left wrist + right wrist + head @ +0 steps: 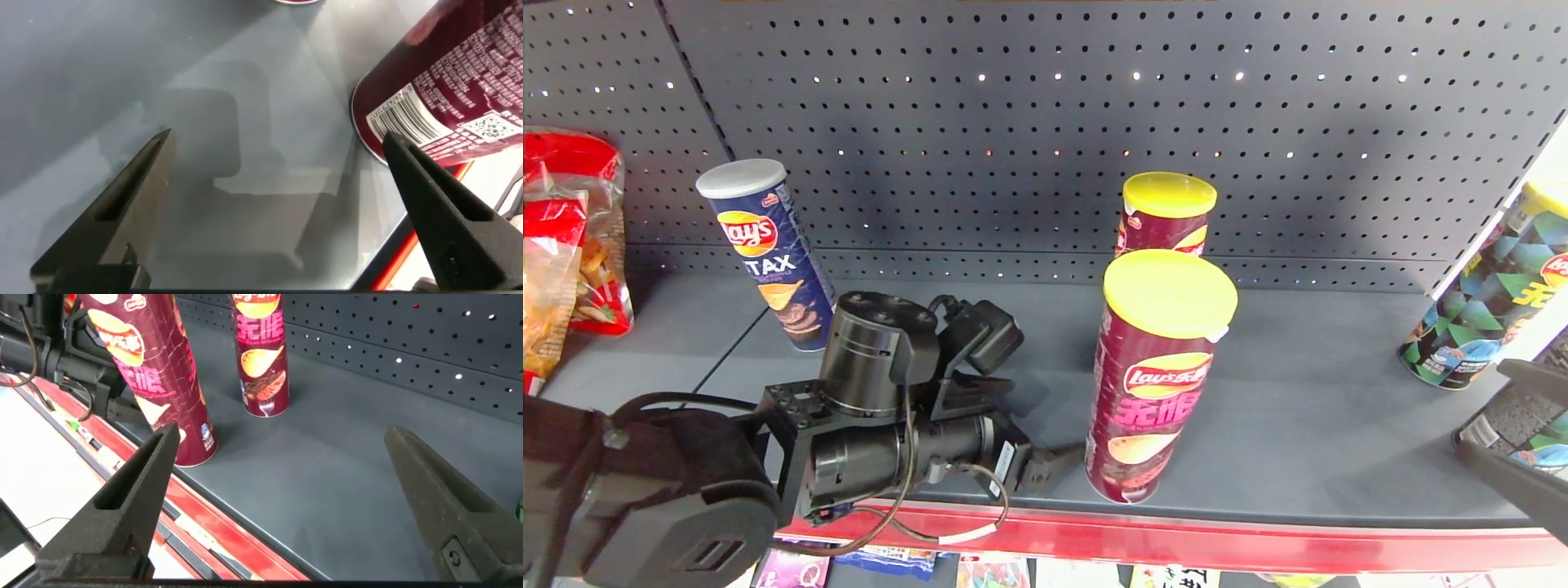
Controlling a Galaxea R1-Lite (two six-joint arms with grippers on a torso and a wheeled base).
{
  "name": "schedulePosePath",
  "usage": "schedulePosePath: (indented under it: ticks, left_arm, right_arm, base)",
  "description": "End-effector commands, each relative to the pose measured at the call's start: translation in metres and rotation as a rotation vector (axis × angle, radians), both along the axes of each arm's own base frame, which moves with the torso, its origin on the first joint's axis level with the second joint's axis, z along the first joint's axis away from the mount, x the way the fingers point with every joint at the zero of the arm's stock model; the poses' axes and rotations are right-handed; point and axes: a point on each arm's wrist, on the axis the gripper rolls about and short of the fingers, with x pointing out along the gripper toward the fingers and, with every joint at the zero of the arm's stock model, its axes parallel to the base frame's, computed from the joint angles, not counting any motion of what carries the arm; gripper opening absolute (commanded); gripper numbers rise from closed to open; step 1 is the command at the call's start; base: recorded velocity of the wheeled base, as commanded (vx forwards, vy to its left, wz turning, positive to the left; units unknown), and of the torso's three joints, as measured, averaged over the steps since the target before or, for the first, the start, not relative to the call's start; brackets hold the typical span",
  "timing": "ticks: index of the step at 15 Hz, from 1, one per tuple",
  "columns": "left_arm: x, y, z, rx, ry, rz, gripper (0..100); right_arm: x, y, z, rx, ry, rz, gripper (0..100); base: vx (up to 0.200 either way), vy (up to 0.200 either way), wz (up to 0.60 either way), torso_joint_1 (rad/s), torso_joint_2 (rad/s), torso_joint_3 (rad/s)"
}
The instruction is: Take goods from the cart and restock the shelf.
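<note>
I've got a maroon chip can [1156, 384] with a yellow lid standing upright near the front edge of the grey shelf [1307, 425]. A matching second can [1166, 214] stands just behind it. A blue can [768, 253] with a grey lid stands well off to the left, near the back.

Black left arm [866, 457], grey cylindrical joint [870, 359], thin black cable [686, 398], white tag [968, 536], tapered jaws

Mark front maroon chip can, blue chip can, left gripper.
front maroon chip can [1147, 392], head view, middle of its label.
blue chip can [772, 261], head view, middle of its body.
left gripper [278, 137], left wrist view, midway between fingertips.
</note>
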Motion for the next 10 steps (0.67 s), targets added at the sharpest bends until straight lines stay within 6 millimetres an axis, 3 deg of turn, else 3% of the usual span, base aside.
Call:
schedulePosePath:
  ticks: [1, 8, 10]
  left_arm:
    - [0.0008, -0.0012, -0.0004, 0.000, 0.000, -0.001, 100]
    - [-0.0003, -0.0069, 0.0003, -0.003, -0.003, -0.014, 100]
    - [-0.0034, -0.0005, 0.0003, 0.005, -0.004, 0.009, 100]
  right_arm:
    - [-0.0004, -0.0004, -0.0003, 0.000, -0.001, -0.002, 100]
    - [-0.0037, -0.0024, 0.0019, 0.008, -0.019, -0.009, 100]
    - [-0.0062, -0.0037, -0.0002, 0.010, -0.022, -0.010, 100]
  base:
    - [0.000, 0.000, 0.00, 0.000, 0.00, 0.000]
    - [0.000, 0.000, 0.00, 0.000, 0.00, 0.000]
    - [0.000, 0.000, 0.00, 0.000, 0.00, 0.000]
